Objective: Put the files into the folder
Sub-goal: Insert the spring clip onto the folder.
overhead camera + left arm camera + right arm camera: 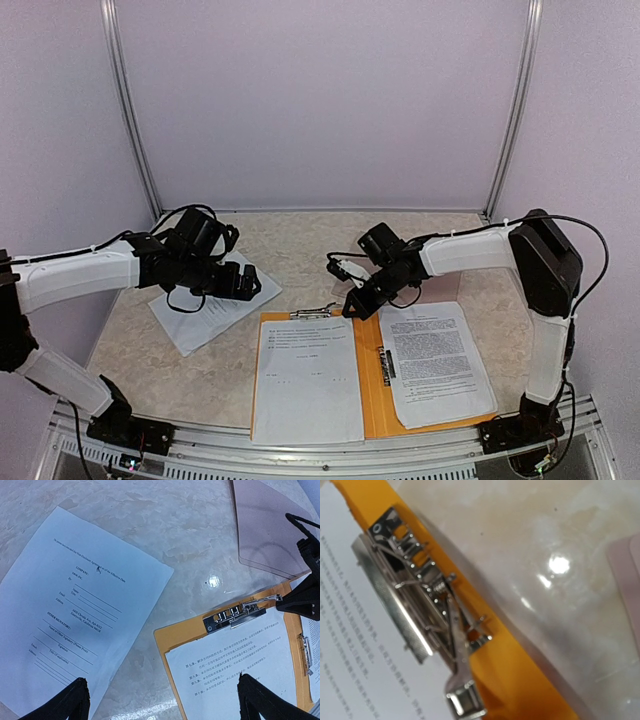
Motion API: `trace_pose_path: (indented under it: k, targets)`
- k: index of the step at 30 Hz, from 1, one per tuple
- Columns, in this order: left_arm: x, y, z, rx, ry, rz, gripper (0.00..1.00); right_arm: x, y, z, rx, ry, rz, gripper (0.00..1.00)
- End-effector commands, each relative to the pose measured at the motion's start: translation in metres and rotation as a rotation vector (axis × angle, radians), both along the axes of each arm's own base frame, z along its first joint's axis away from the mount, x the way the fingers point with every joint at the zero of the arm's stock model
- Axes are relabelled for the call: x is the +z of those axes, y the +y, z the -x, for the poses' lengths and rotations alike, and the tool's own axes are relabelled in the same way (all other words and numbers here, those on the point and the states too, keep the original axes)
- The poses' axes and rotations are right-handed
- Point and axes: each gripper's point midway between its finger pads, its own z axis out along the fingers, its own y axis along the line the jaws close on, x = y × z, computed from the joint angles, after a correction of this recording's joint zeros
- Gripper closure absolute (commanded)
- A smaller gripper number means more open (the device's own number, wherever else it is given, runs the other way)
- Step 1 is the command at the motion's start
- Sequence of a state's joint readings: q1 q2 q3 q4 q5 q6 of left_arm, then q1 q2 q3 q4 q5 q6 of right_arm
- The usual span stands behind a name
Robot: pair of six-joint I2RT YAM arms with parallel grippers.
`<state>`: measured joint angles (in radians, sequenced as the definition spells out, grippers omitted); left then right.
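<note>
On the table (440,240) lie three files (305,380) (two on one orange folder (371,400)).

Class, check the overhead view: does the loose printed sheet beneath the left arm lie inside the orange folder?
No, the loose sheet lies on the marble tabletop, left of the orange folder, not on it.

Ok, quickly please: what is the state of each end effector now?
Left end effector: open, holding nothing.
Right end effector: closed at the metal clip of the folder; grip cannot be told.
</note>
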<state>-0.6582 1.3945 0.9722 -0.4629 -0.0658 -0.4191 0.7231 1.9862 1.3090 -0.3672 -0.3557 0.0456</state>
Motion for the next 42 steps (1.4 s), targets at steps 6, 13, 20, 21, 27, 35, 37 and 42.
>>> trace_pose_path:
  k: [6, 13, 20, 21, 27, 35, 37, 42]
  targets:
    - [0.003, -0.003, -0.003, -0.001, -0.008, -0.010, 0.01, -0.005, -0.005, -0.003, -0.016, 0.001, 0.008, 1.00]
    - [0.002, -0.003, -0.002, 0.000, -0.002, -0.010, 0.01, -0.003, -0.007, -0.007, -0.031, -0.011, -0.001, 1.00]
    - [0.002, -0.004, -0.002, -0.001, -0.003, -0.010, 0.01, 0.000, -0.009, -0.010, -0.042, -0.025, -0.013, 1.00]
    - [0.002, -0.004, -0.002, 0.000, -0.003, -0.010, 0.01, 0.000, -0.009, -0.010, -0.046, -0.027, -0.013, 1.00]
    - [0.001, -0.005, -0.002, -0.003, -0.001, -0.013, 0.01, 0.003, -0.009, -0.012, -0.047, -0.031, -0.028, 1.00]
    - [0.001, -0.006, -0.001, -0.004, 0.001, -0.013, 0.01, 0.006, -0.008, -0.017, -0.057, -0.046, -0.032, 1.00]
    - [0.000, -0.006, -0.001, -0.004, 0.001, -0.014, 0.01, 0.006, -0.007, -0.018, -0.059, -0.051, -0.030, 1.00]
    - [0.001, -0.007, -0.001, -0.008, -0.001, -0.015, 0.01, 0.007, -0.007, -0.020, -0.062, -0.055, -0.029, 1.00]
